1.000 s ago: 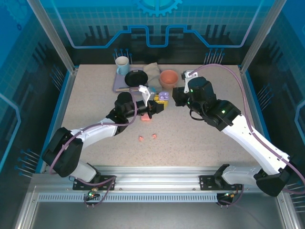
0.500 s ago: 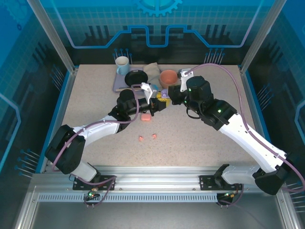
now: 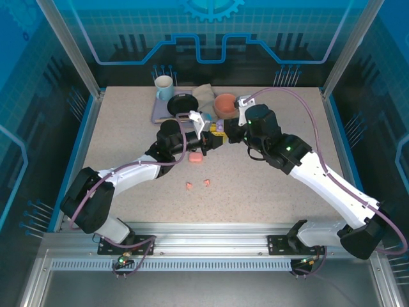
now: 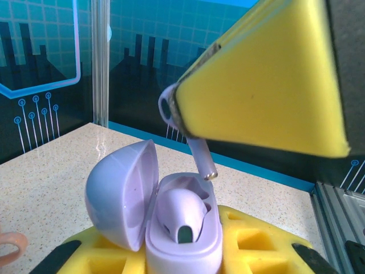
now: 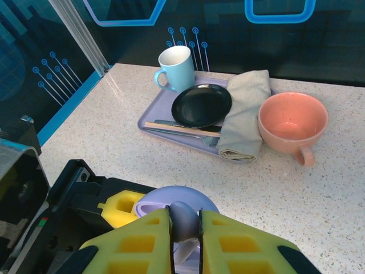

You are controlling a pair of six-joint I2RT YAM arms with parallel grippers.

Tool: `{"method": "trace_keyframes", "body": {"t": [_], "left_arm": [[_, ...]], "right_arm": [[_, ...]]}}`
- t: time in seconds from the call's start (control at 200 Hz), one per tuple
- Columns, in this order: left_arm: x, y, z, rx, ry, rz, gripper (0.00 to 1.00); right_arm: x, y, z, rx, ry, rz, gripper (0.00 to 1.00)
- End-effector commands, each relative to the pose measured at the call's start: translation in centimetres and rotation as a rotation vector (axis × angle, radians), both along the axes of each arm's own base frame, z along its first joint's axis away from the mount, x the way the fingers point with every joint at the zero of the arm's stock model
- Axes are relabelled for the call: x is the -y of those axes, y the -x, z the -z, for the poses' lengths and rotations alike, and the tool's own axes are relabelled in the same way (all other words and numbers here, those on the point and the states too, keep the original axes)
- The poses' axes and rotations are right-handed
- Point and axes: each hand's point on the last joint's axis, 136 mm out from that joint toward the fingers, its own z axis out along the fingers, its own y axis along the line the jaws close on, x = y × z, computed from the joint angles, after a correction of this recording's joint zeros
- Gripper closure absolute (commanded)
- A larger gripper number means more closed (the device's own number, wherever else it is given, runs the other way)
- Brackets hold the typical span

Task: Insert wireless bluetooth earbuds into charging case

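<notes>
Lilac earbud [image 4: 198,153], pinched in my right gripper's [image 5: 184,228] nearly closed pads, hangs mid-frame in the left wrist view, stem just above the open lilac case [image 4: 182,228] clamped tight by my left gripper [image 3: 208,142]; insertion seems underway, needing a straight, gentle descent.

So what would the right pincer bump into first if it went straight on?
Probably the open lilac case: the purple earbud in the right pincer hangs just over its empty slot; depth is unclear.
</notes>
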Motion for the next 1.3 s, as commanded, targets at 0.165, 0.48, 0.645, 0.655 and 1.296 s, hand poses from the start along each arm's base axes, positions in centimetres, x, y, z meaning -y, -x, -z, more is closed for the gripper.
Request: {"method": "trace_keyframes", "body": {"t": [0.165,0.48,0.645,0.655,1.296], "left_arm": [[0.3,1.0,-3.6,0.105,0.048,0.035,1.00],[0.3,1.2,-3.8,0.109,0.049,0.038,1.00],[0.2,1.0,-4.0,0.113,0.051,0.027,1.00],[0.2,1.1,-4.0,0.114,0.051,0.028,1.00],[0.3,0.7,-4.3,0.120,0.055,0.015,1.00]], "right_arm": [[0.3,-0.9,0.8,0.011,0.020,0.029,0.84],[0.4,-1.1,1.4,-0.003,0.025,0.022,0.85],[-0.7,-0.3,1.6,-0.006,0.025,-0.063,0.88],[-0.8,-0.2,1.6,-0.005,0.024,-0.070,0.88],[-2.7,1.8,3.1,-0.033,0.044,-0.174,0.86]]}}
